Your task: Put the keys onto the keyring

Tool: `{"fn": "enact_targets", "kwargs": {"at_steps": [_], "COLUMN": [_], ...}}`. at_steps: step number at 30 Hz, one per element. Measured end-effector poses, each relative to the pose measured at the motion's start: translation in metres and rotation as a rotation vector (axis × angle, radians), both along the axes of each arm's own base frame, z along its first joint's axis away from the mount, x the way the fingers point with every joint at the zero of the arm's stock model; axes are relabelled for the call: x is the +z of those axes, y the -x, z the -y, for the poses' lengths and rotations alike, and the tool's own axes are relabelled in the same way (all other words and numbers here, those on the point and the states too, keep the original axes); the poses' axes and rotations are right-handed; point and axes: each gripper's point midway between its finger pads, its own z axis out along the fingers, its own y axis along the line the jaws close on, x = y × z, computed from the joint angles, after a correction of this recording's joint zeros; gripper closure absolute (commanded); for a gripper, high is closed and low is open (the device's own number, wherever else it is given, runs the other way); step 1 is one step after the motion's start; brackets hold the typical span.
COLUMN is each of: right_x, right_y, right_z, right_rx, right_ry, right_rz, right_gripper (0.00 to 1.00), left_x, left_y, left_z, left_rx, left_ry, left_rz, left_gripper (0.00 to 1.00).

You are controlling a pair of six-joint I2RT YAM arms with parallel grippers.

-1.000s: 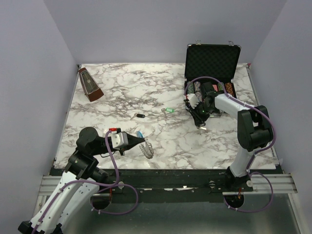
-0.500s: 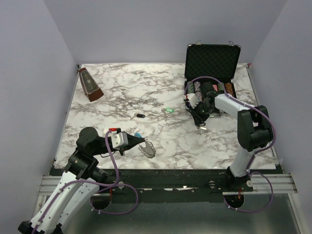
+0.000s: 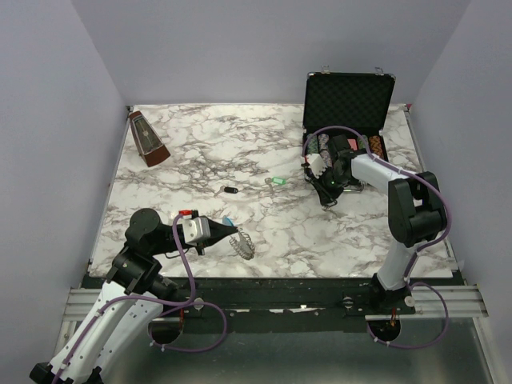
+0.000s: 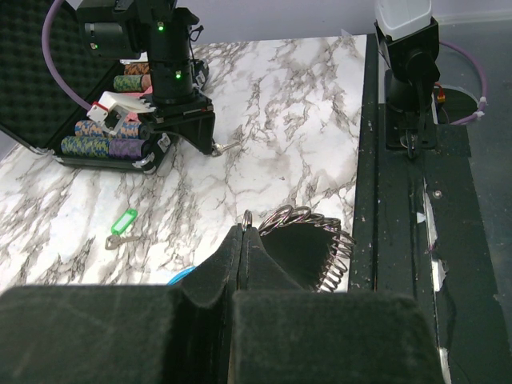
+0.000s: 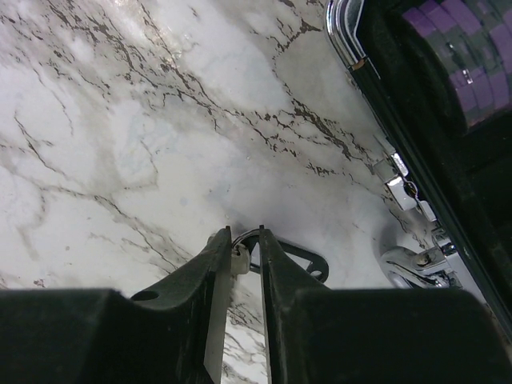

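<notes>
Left wrist: jaws clamped tight on keyring [image 4: 334, 250]

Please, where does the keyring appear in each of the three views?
Top external: keyring low, left of centre.
Left wrist: keyring low, right of centre.
Right wrist: not in it.
Shared landmark: black case, upper right from above, upper left in left wrist, right side in right wrist.
</notes>
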Motion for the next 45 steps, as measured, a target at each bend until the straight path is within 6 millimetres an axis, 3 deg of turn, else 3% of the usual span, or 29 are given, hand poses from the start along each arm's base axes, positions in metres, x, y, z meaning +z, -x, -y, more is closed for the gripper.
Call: {"fn": "enact_targets", "kwargs": {"at_steps": [17, 32, 40, 45], "right_x": [0.001, 0.032, 0.012, 0.011], "right_y": [0.002, 0.009, 0.015, 0.012], "right_z": [-0.002, -0.033, -0.037, -0.038], "right_rx": [0.012, 0.023, 0.0, -0.017], "right_ry": [-0.013, -0.322, -0.362, -0.364], "right_rz": [-0.008, -0.102, -0.198, -0.2], "right_gripper": [0.95, 0.94, 0.95, 0.95], "left_x": [0.0, 0.0, 0.0, 0.001], "left_y": [0.0, -0.001, 0.0, 0.0], "left_z": [0.0, -0.001, 0.0, -0.001], "left_rx": [0.001, 0.004, 0.002, -0.001], "left_ry": [0.0, 0.0, 0.0, 0.002], "left_rz": [0.0, 0.0, 0.0, 0.004], "left_gripper": [1.0, 1.0, 1.0, 1.0]}}
